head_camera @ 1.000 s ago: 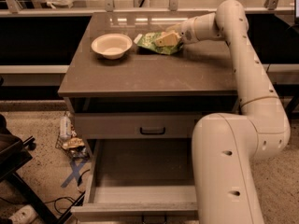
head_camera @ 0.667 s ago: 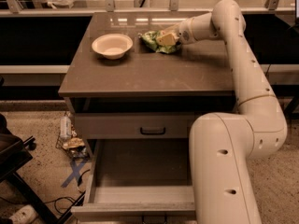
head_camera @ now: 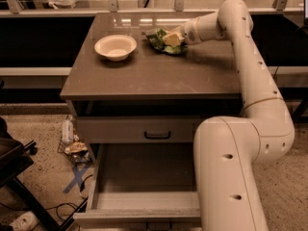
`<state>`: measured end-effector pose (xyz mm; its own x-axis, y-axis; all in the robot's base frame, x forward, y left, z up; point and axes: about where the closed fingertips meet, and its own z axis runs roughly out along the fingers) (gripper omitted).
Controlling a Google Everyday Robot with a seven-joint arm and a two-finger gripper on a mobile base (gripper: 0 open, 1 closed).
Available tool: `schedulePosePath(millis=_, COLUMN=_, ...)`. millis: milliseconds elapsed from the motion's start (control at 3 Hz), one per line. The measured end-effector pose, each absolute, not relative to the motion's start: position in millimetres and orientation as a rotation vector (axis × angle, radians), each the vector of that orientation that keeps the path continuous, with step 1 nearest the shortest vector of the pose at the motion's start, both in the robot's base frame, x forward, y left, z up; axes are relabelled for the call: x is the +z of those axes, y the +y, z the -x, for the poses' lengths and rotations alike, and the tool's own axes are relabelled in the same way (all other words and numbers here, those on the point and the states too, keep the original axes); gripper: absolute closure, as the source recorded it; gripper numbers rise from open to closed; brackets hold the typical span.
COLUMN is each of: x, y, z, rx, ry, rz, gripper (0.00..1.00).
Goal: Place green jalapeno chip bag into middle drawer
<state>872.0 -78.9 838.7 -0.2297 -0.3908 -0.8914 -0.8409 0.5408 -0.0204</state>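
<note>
Gripper point(head_camera: 172, 38) sits at the far side of the surface point(head_camera: 144, 76), closed on the green jalapeno chip bag point(head_camera: 158, 38). Its tips are buried in the crinkled foil, so the grasp reads as made rather than pending. Change over the last second is small. The bag has slid a little toward the arm side and looks bunched up under the gripper, with its outer edge pulled in from where it lay. Judged from that, the bag is now moving with the gripper, so the pick is secured or nearly so, but the bag still looks low, on or just off the surface. No carry has begun.

White bowl point(head_camera: 115, 46) stands near the gripper on the side away from the arm, apart from the bag and not touched.

Middle drawer point(head_camera: 144, 177) is well below the gripper and much nearer the camera. It is pulled out with a bare bottom and nothing in it. Closed drawer point(head_camera: 134, 129) sits just above it.

Arm point(head_camera: 250, 71) pose: the base column rises at the near side next to the open drawer. The long link runs up and away, bends sharply at the elbow at the top, and the forearm reaches back across to the gripper, roughly level, wrist angled slightly down onto the bag.

Next need is lift clear, retract toward the base, then lower over the drawer — main risk is thin foil slipping.
</note>
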Motion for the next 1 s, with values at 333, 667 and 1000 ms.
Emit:
schedulePosePath(millis=333, x=839, y=-79, z=-872, rx=0.597, ry=1.833, rz=1.015, gripper=1.00)
schedulePosePath(millis=667, x=878, y=-100, z=-859, rx=0.538, ry=1.838, rz=1.009, gripper=1.00)
schedulePosePath(millis=1000, x=949, y=-137, z=-830, rx=0.406, ry=1.858, rz=0.996, gripper=1.00)
